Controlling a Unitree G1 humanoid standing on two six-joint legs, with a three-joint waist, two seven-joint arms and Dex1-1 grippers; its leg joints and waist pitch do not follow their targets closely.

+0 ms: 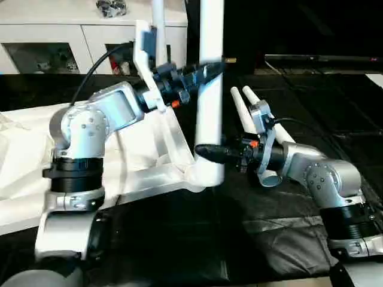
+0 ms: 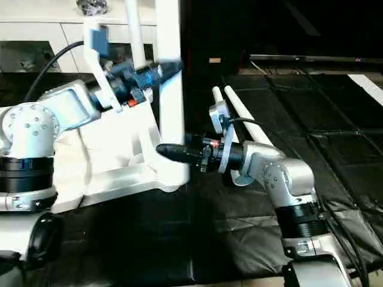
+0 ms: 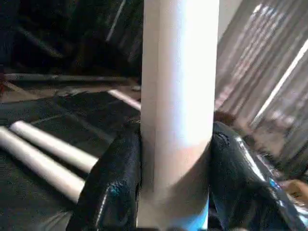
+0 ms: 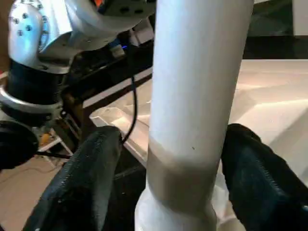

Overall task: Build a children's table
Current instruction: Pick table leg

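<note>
The children's table top (image 1: 149, 149) lies upside down on the left, ribbed underside up. A long white leg (image 1: 210, 107) stands upright in its near corner socket (image 1: 203, 174). High on that leg my left gripper (image 1: 212, 69) is shut, with both black fingers (image 3: 115, 192) pressed against its sides. My right gripper (image 1: 206, 153) sits low on the same leg, just above the socket. Its fingers (image 4: 91, 178) flank the leg, and a gap shows on one side. A second leg (image 1: 158, 18) stands upright at a far corner.
Two loose white legs (image 1: 238, 101) lie on the black floor mats (image 1: 179, 239) just behind my right wrist. A white cabinet with glass-fronted shelves (image 1: 60, 36) runs along the back left. A black cable (image 1: 99, 63) arcs over my left forearm.
</note>
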